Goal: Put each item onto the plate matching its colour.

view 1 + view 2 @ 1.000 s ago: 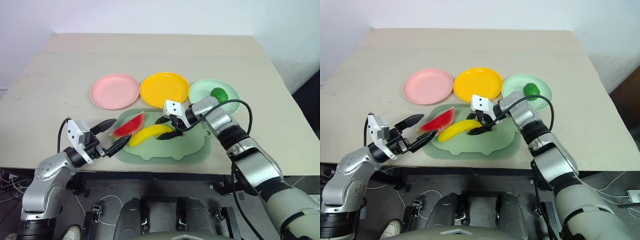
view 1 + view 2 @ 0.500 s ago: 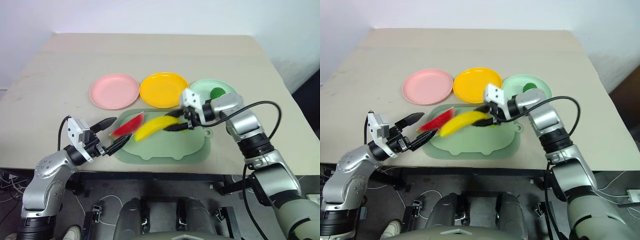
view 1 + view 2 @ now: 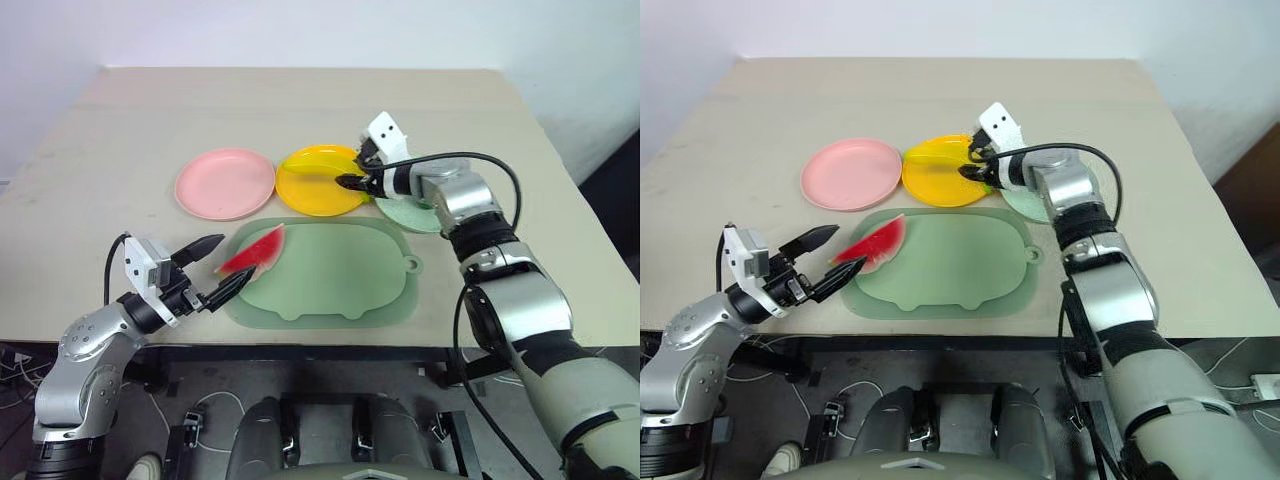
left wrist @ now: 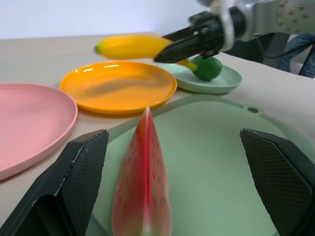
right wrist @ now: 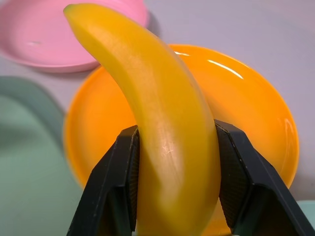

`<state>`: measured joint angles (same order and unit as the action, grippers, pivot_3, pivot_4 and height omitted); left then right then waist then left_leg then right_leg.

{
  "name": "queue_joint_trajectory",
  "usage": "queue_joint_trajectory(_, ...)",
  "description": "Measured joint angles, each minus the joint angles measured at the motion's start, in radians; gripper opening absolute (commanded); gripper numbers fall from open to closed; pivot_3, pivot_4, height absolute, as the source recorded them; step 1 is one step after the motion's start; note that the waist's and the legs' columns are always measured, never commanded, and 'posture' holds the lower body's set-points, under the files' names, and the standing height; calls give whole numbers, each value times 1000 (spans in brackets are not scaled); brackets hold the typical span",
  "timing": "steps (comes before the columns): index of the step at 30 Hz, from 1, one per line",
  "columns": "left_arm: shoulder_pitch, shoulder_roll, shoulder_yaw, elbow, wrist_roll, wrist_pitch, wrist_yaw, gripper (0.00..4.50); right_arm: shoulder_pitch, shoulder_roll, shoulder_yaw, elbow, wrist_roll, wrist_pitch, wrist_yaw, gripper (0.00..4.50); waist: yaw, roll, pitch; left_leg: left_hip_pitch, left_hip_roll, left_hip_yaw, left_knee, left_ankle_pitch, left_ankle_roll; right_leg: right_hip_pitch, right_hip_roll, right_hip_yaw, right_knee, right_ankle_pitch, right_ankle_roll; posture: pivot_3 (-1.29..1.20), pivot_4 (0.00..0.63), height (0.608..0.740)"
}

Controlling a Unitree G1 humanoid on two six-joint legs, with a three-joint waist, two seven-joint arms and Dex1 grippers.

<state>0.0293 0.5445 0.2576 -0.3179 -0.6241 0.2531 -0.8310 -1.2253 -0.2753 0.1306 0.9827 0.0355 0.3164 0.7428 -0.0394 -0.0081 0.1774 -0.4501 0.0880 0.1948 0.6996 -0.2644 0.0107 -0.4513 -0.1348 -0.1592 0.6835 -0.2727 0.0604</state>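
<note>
Holding a yellow plastic toy banana (image 5: 162,123) between its two black fingers, the right gripper (image 3: 352,180) hung over the round yellow plastic plate (image 3: 318,187), the fruit lifted clear of the plate's surface. The right wrist view showed the grasp plainly: both finger pads pressed the banana's sides, with the yellow plate directly beneath and the rim of the round pink plastic plate (image 5: 44,39) beyond the banana's tip. The head views showed the banana less clearly, as a yellow shape over the far part of the yellow plate.

The left gripper (image 3: 217,270) stood released, its fingers spread wide, at the front left corner of the large pale green rounded-rectangular tray (image 3: 330,285) on the beige bench (image 3: 130,130). A red toy watermelon wedge with a green rind (image 3: 252,254) lay on the tray's left end, just ahead of those open fingers and apart from them. The left wrist view looked along the wedge's thin red edge, which lay between the two fingers.

A small dark green round toy fruit (image 4: 206,69) sat on the pale mint green round plate (image 4: 221,81); the left wrist view showed it clearly, whereas in the head views the right forearm covered most of that plate (image 3: 405,213). The pink plate (image 3: 225,183) lay left of the yellow one, close beside it.
</note>
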Motion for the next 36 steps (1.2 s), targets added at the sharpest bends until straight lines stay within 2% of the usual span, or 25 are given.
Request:
queue_joint_trajectory(7,-1,-1,0,-19,0,5,21,4500,-84,103,-10,244,-53,-33,-158,1718,-6,0,0,0,0,0,0,0,0,0,0,1,0,0,0,0,150,695)
queue_joint_trajectory(15,0,-1,0,-49,-9,26,46,4500,-92,136,-32,288,-77,-64,-195,4453,-5,0,0,-1,0,0,0,0,0,-1,0,1,1,0,0,0,150,695)
queue_joint_trajectory(21,9,1,0,-74,-20,45,63,4500,-103,101,-67,242,-60,-115,-126,4481,-5,0,0,-1,0,0,0,0,0,-1,0,2,1,0,0,0,150,695)
queue_joint_trajectory(24,7,2,1,-90,-23,53,73,4500,-45,83,-86,95,-24,-124,-49,4481,-4,0,0,-1,0,0,0,0,0,-1,0,2,0,0,0,0,150,695)
queue_joint_trajectory(27,11,6,4,-96,-34,64,74,4500,100,59,-96,-159,27,-91,27,4481,-1,0,0,-1,0,0,0,0,0,0,0,2,0,0,0,0,150,695)
queue_joint_trajectory(32,28,9,26,-99,-43,82,98,4500,445,3,-75,-686,148,98,143,4481,-3,0,0,0,0,-1,0,0,0,0,0,2,0,0,0,0,150,695)
queue_joint_trajectory(36,39,7,38,-105,-48,100,133,4500,567,-25,-66,-982,224,259,136,4481,-5,0,0,2,1,-1,-1,0,-1,1,0,2,0,0,0,0,150,695)
